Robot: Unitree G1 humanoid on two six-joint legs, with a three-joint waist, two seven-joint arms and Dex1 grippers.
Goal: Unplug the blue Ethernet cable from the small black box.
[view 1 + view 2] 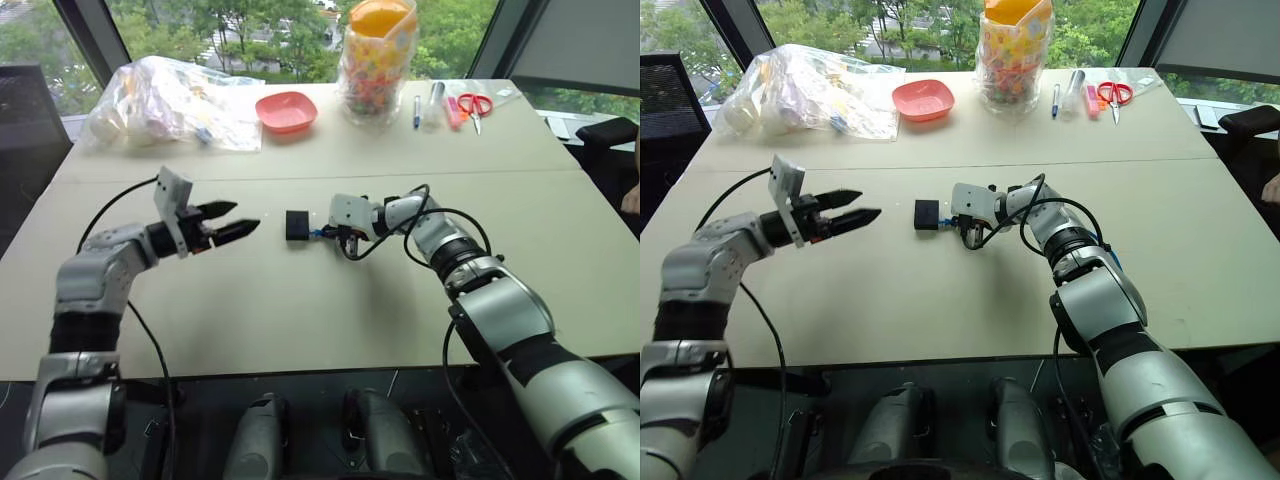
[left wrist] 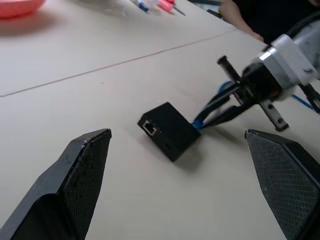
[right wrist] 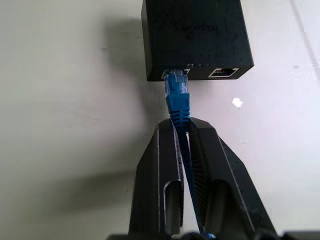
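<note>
— Where's the box?

— The box (image 1: 297, 224) lies flat on the table (image 1: 300, 300), between my two grippers, with the cable (image 3: 178, 97) still plugged into its side.

— Your right gripper?

— My right gripper (image 3: 183, 131) is clamped on the cable just behind the plug.

— And the left?

— My left gripper (image 1: 236, 222) hovers near the box, fingers spread wide, holding nothing.

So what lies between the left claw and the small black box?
Bare tabletop. In the left eye view the open left claw hovers apart from the small black box, with nothing between them; the left wrist view agrees.
</note>
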